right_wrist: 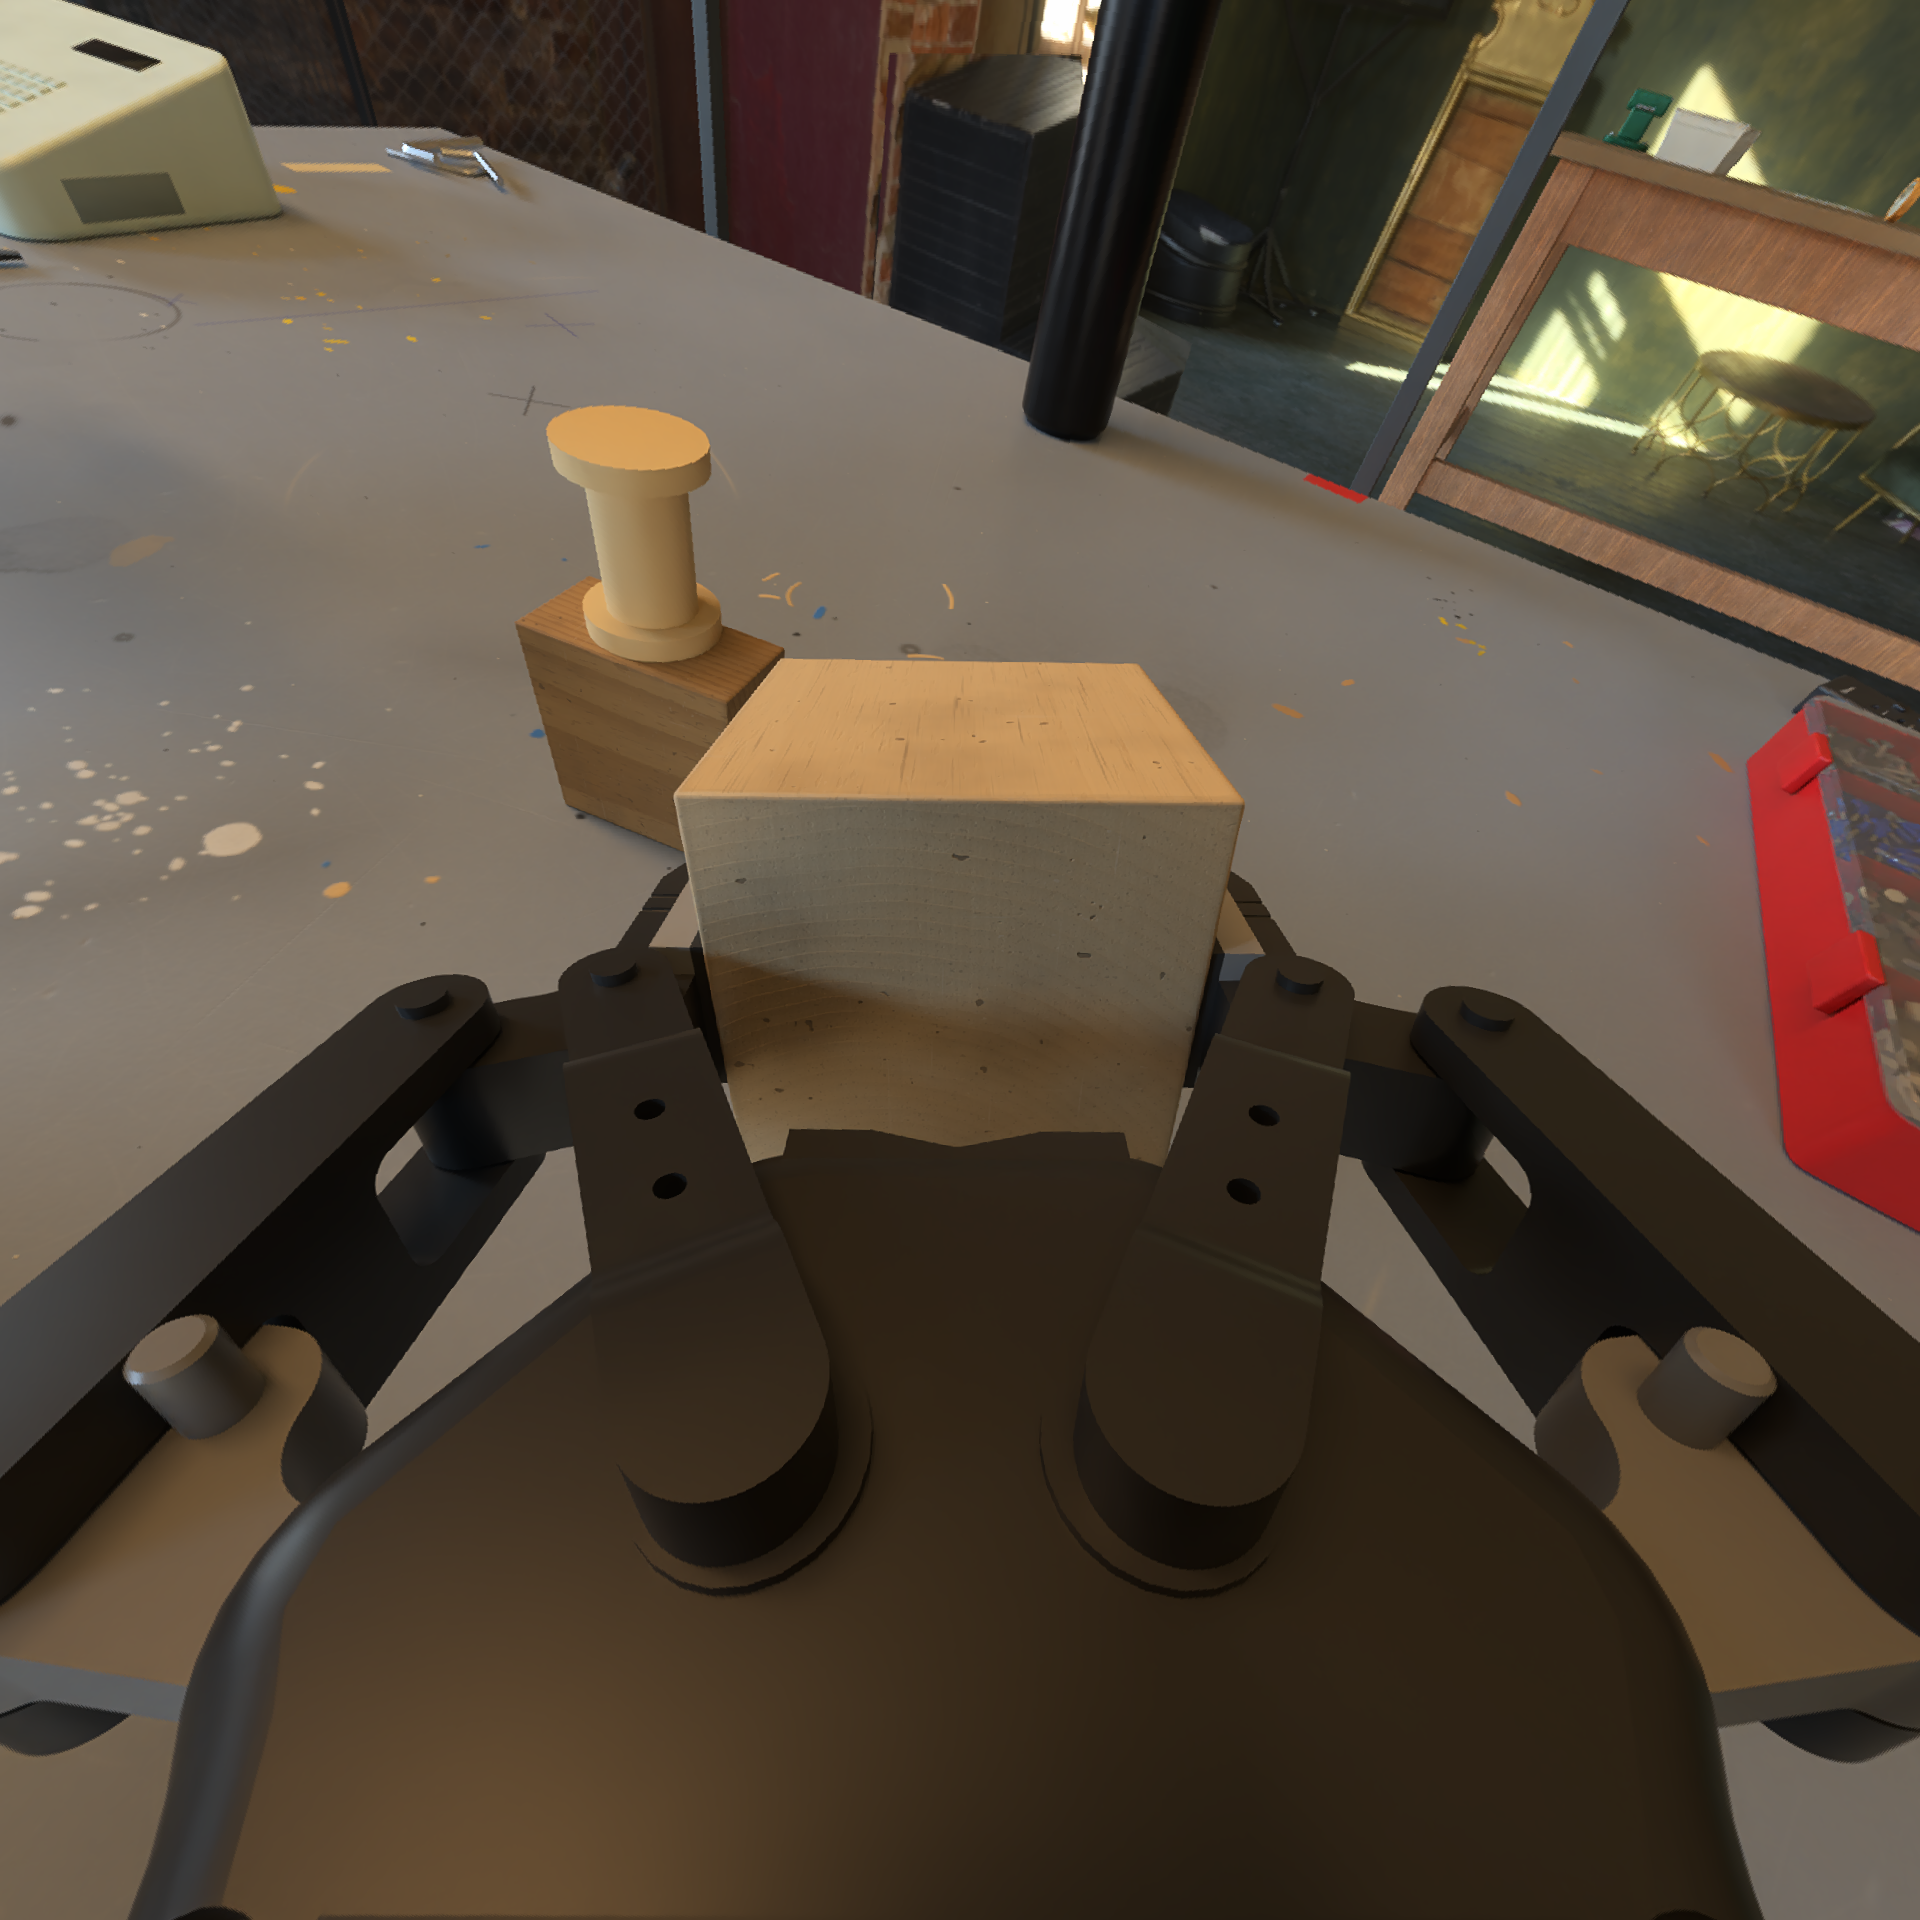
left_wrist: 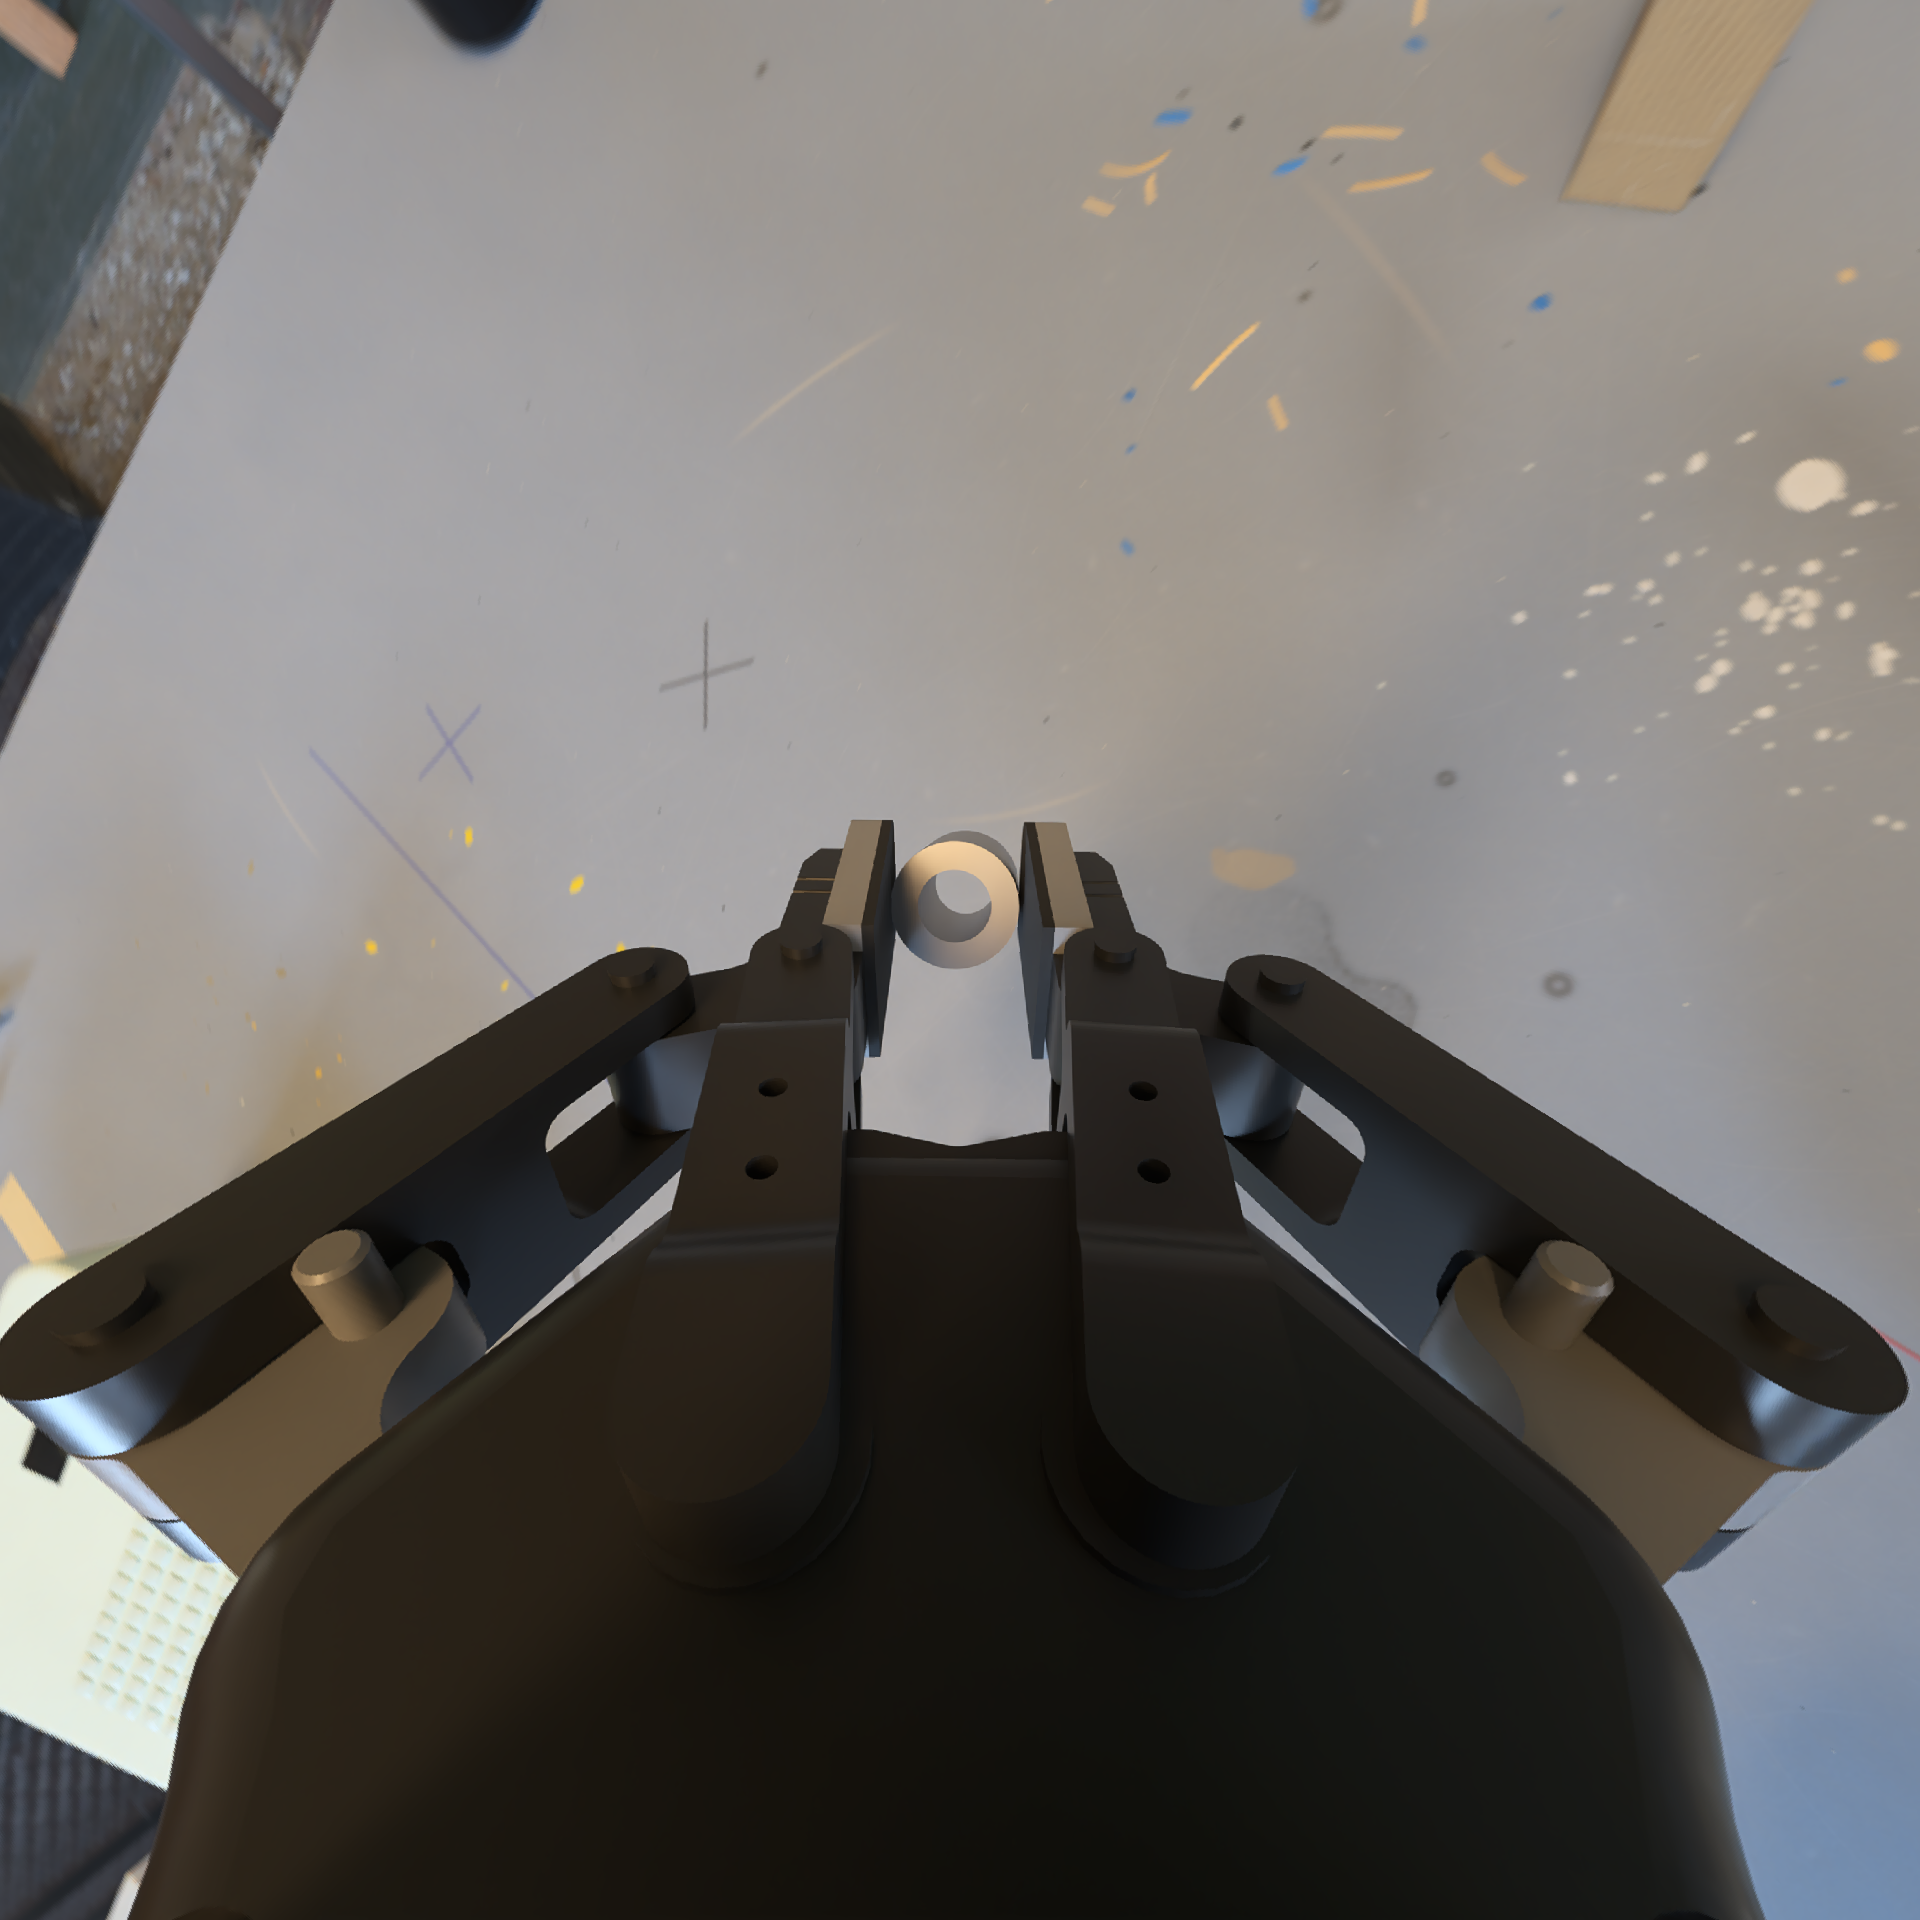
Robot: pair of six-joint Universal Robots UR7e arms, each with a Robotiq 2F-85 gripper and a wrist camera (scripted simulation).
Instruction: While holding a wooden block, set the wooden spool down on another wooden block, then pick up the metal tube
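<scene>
Left claw (left_wrist: 957, 902) is clamped on the metal tube (left_wrist: 957, 902): both pads (left_wrist: 868, 883) press against the tube's sides, and the tube's open end faces the left wrist camera, showing a round bore. Below it lies the grey table (left_wrist: 935, 468), marked with paint flecks, pencil crosses and white spatter; whether the tube is clear of the surface cannot be told from this view. One light wooden block (left_wrist: 1673, 104) lies at the upper right of the same view, well apart from the claw. Right claw (right_wrist: 956, 935) is clamped on a pale wooden cube (right_wrist: 961, 883), with its fingers (right_wrist: 644, 1049) pressed against the cube's left and right faces. Just behind the cube, at its left, a darker wooden block (right_wrist: 623, 727) rests on the table, and the wooden spool (right_wrist: 639, 530) stands upright on the block's top face. At the right edge of the right wrist view sits a red tray (right_wrist: 1808, 1039). At the upper left is a cream-coloured device (right_wrist: 114, 135), and a black post (right_wrist: 1101, 208) rises from the far table edge.
</scene>
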